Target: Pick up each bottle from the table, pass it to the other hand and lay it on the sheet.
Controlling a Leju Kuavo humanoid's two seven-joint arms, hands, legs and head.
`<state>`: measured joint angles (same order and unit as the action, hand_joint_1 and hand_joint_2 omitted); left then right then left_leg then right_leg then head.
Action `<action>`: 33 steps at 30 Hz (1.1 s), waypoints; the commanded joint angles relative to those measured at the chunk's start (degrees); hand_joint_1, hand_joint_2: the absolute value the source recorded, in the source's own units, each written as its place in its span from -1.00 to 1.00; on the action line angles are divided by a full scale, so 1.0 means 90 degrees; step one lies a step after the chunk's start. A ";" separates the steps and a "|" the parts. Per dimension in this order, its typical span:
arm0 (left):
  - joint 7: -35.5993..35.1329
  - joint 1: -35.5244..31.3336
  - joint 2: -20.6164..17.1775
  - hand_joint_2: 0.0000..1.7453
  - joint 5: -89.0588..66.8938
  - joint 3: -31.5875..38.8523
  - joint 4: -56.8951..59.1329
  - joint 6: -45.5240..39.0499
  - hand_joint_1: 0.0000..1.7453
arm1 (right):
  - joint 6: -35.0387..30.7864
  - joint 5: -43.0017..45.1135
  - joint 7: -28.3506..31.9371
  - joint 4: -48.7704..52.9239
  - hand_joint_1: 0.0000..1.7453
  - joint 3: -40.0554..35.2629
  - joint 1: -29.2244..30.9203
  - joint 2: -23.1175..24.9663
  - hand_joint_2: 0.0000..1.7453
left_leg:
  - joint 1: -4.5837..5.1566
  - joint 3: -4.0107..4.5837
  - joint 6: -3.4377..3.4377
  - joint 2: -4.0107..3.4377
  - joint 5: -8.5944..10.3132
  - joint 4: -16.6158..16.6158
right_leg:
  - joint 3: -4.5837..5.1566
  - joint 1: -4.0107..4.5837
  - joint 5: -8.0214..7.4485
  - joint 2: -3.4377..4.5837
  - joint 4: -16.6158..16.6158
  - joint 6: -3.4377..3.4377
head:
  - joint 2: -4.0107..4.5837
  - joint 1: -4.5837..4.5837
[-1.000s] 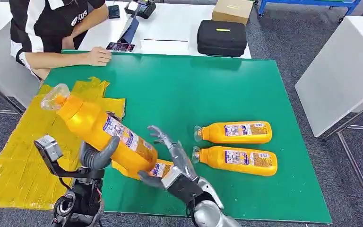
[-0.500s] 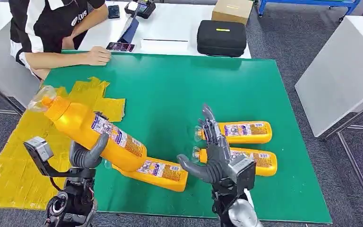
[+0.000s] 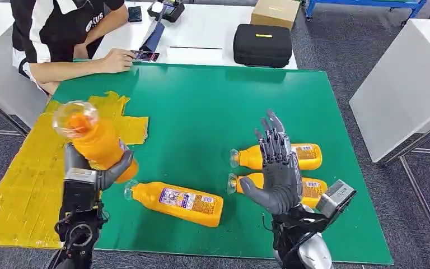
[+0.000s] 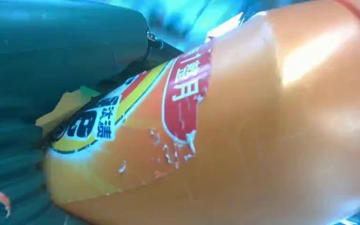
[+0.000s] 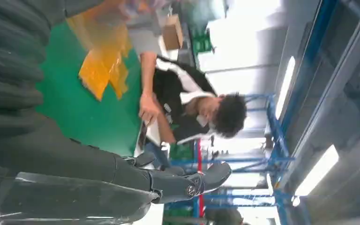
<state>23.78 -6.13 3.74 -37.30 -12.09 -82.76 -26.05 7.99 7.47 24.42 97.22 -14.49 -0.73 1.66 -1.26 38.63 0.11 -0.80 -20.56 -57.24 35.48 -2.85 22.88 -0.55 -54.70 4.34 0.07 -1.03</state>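
From my head view, my left hand (image 3: 92, 171) grips an orange bottle (image 3: 92, 140) around its lower body, its clear cap tipped up toward the camera, over the near-left part of the green bench (image 3: 213, 106) at the edge of the yellow sheet (image 3: 25, 185). A second bottle (image 3: 173, 200) lies on its side on the green surface just right of my left hand, cap pointing left. My right hand (image 3: 277, 168) is raised with fingers spread and straight, holding nothing; behind it two more bottles lie side by side, the farther bottle (image 3: 302, 156) and the nearer bottle (image 3: 311, 190), caps pointing left. A person (image 3: 61, 33) sits at the far-left corner with a hand by a phone (image 3: 145, 55). A black case (image 3: 263, 45) and a cardboard box (image 3: 275, 12) sit beyond the bench.

In my left wrist view, the held bottle (image 4: 243, 131) presses close against my hand's grey cover (image 4: 51, 61), its red and yellow label torn.

In my right wrist view, my right hand's dark finger (image 5: 187, 180) stretches out free, with the green bench (image 5: 89, 117), the sheet (image 5: 103, 61) and the person (image 5: 187, 108) beyond.
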 commanded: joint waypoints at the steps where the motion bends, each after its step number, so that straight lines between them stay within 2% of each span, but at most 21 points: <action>1: -0.1719 -0.1693 -0.0434 1.00 -0.4344 -0.0239 0.2853 0.0131 1.00 | 0.1053 -0.0053 -0.0200 -0.0012 -1.00 0.0580 0.0127 0.0253 1.00 | 0.0000 -0.0037 0.0003 0.0031 -0.0004 0.0008 | -0.0043 0.0003 0.0015 -0.0025 0.0000 -0.0036 | 0.0000 0.0000; 2: -0.1738 -0.1873 -0.0435 1.00 -0.4536 -0.0189 0.3231 0.0138 1.00 | 0.1135 -0.0070 -0.0183 -0.0051 -1.00 0.0628 0.0139 0.0268 1.00 | 0.0000 -0.0022 0.0004 0.0022 0.0002 0.0008 | -0.0030 0.0002 0.0007 -0.0019 0.0004 -0.0023 | 0.0000 0.0002; 4: -0.1817 -0.2125 -0.0472 1.00 -0.4872 -0.0123 0.3774 0.0050 1.00 | 0.1249 -0.0076 -0.0152 -0.0094 -1.00 0.0691 0.0179 0.0289 1.00 | -0.0001 -0.0056 0.0006 0.0028 -0.0010 0.0008 | -0.0061 0.0005 0.0018 -0.0017 0.0001 -0.0048 | 0.0000 -0.0002; 7: -0.1779 -0.2130 -0.0482 1.00 -0.4870 -0.0099 0.3829 0.0003 1.00 | 0.1263 -0.0074 -0.0152 -0.0091 -1.00 0.0703 0.0188 0.0301 1.00 | -0.0002 -0.0037 0.0007 0.0012 -0.0005 0.0004 | -0.0041 0.0005 0.0007 -0.0004 0.0000 -0.0034 | 0.0000 0.0000; 9: -0.2103 -0.2164 -0.0594 1.00 -0.5607 -0.0224 0.3909 0.0096 1.00 | 0.1348 -0.0082 -0.0128 -0.0081 -1.00 0.0706 0.0204 0.0291 1.00 | -0.0002 -0.0036 0.0009 0.0009 -0.0007 0.0002 | -0.0039 0.0005 0.0008 -0.0002 -0.0001 -0.0033 | 0.0000 0.0000; 16: -0.2175 -0.2810 -0.0840 1.00 -0.5856 -0.0403 0.5304 0.0298 1.00 | 0.1299 -0.0214 -0.0069 -0.0104 -1.00 0.0753 0.0284 0.0269 1.00 | -0.0004 -0.0048 0.0008 0.0007 -0.0014 -0.0002 | -0.0050 0.0008 0.0015 0.0002 -0.0007 -0.0042 | 0.0000 0.0000; 19: -0.2175 -0.2810 -0.0840 1.00 -0.5856 -0.0403 0.5304 0.0298 1.00 | 0.1299 -0.0214 -0.0069 -0.0104 -1.00 0.0753 0.0284 0.0269 1.00 | -0.0002 -0.0015 0.0006 -0.0003 -0.0001 0.0003 | -0.0015 0.0005 0.0001 0.0008 0.0000 -0.0021 | 0.0000 0.0000; 23: -0.2185 -0.2813 -0.0817 1.00 -0.5856 -0.0407 0.5309 0.0293 1.00 | 0.1294 -0.0216 -0.0067 -0.0102 -1.00 0.0749 0.0275 0.0274 1.00 | -0.0004 -0.0040 0.0010 0.0006 -0.0018 -0.0007 | -0.0043 0.0008 0.0018 0.0005 -0.0008 -0.0040 | 0.0000 0.0000; 31: -0.2185 -0.2813 -0.0817 1.00 -0.5856 -0.0407 0.5309 0.0293 1.00 | 0.1294 -0.0216 -0.0067 -0.0102 -1.00 0.0749 0.0275 0.0274 1.00 | -0.0002 -0.0018 0.0006 0.0001 -0.0005 -0.0001 | -0.0022 0.0005 0.0005 0.0007 -0.0003 -0.0025 | 0.0000 0.0000; 33: -0.2422 -0.2917 -0.0957 1.00 -0.5856 -0.0740 0.5474 0.0405 1.00 | 0.1270 -0.0255 -0.0063 -0.0117 -1.00 0.0716 0.0296 0.0245 1.00 | -0.0003 -0.0026 0.0007 0.0000 -0.0011 -0.0003 | -0.0028 0.0006 0.0010 0.0008 -0.0006 -0.0031 | 0.0000 0.0000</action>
<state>4.20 -28.12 -2.47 -89.74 -14.18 -40.04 -23.52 19.82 5.62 23.85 98.16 -8.90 0.07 3.32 -1.26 38.65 0.16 -0.81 -20.53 -57.24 35.46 -2.85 22.85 -0.52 -54.72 4.34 0.07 -1.03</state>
